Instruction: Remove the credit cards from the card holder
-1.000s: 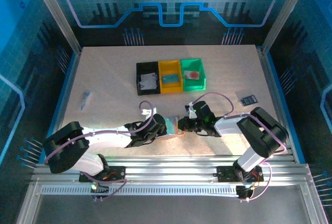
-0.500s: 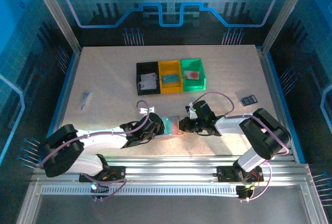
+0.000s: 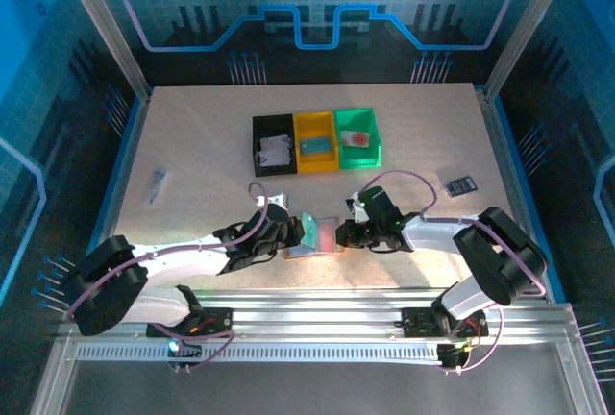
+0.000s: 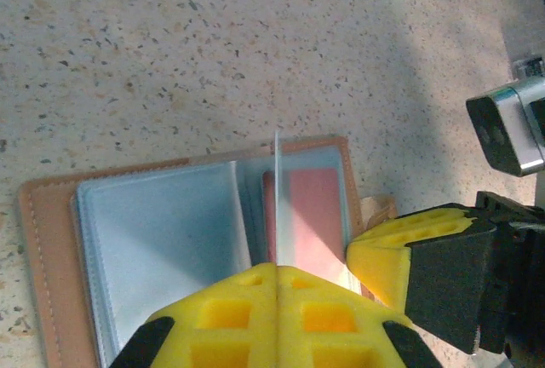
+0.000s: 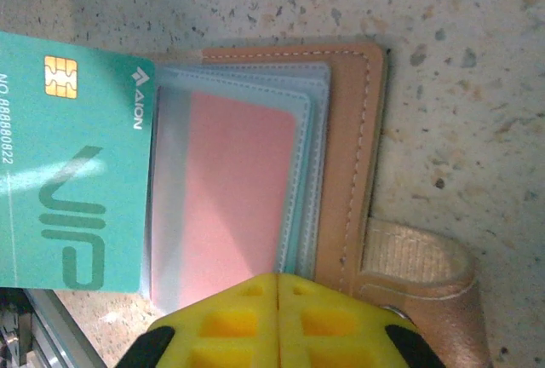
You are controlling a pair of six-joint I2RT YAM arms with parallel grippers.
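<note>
The card holder [image 5: 345,155] lies open and flat on the tabletop [image 3: 192,146] near the front edge, between the two arms, with its tan cover underneath and its clear pockets [image 4: 162,232] facing up. The left gripper [image 4: 277,276] has its jaws clenched on a thin sheet seen edge-on. Judging by the right wrist view, this is the green card [image 5: 72,172], which stands clear of the pockets at the holder's far side. The right gripper [image 5: 278,287] has its jaws pressed together at the holder's near edge, beside the strap tab [image 5: 417,257]. I cannot tell whether they pinch a pocket leaf or only pin the holder down. A pink card [image 5: 234,198] sits fully inside the top pocket. The cards are likely light, stiff and slick, so a pinch on a short exposed edge should hold, but only if the jaws close squarely across the face. The holder is soft and light and would probably lift or slide with the card unless its cover or tab is held down. The pocket film is thin and flexible and will tend to cling to the card. The pink card is best taken at the open mouth of its pocket and drawn straight out along the pocket's length.
</note>
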